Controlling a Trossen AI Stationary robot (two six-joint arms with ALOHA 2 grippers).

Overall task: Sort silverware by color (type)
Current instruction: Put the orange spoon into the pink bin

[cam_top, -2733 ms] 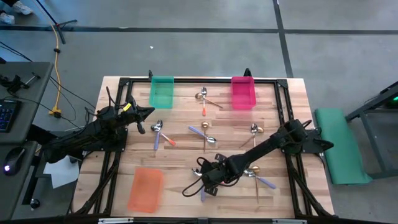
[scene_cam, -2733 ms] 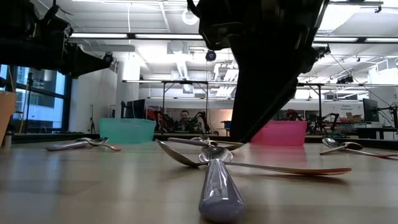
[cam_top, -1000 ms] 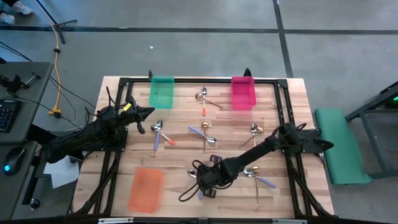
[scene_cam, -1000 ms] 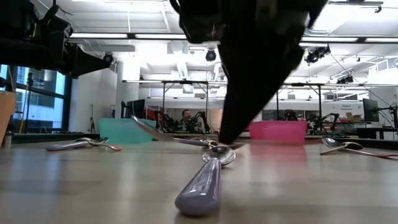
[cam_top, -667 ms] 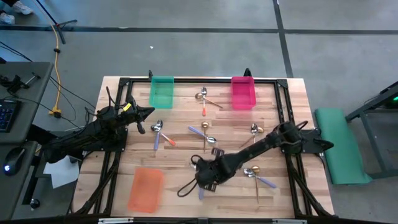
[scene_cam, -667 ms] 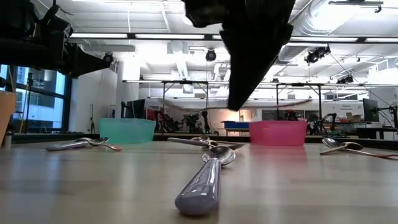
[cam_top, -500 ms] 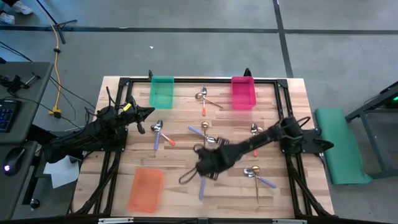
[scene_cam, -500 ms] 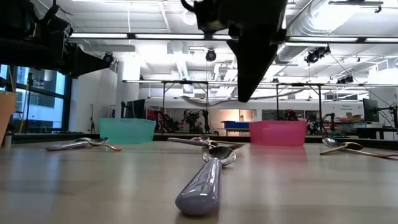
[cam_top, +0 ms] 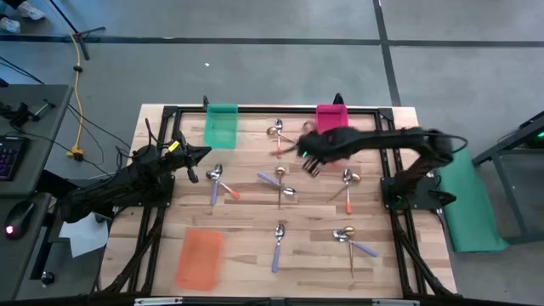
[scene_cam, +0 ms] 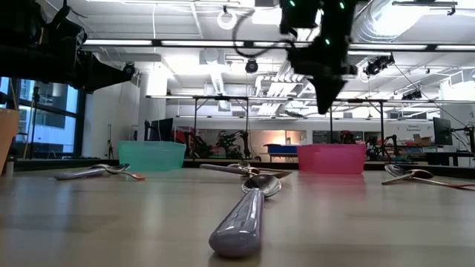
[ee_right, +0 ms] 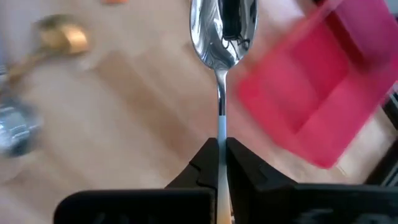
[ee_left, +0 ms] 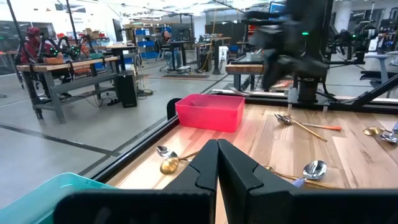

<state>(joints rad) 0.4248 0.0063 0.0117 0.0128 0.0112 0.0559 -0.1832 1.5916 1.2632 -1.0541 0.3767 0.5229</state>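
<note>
Fingers of the right gripper pinch a spoon by its handle, bowl forward, above bare wood just beside the pink bin near the table's far edge. Its arm stretches across from the right side. The left gripper, fingers pressed together, waits near the green bin.

Robotics lab, workbenches, ceiling ducts, strip lights, concrete floor

Overhead view straight down, low view level, both sharing pink bin
</note>
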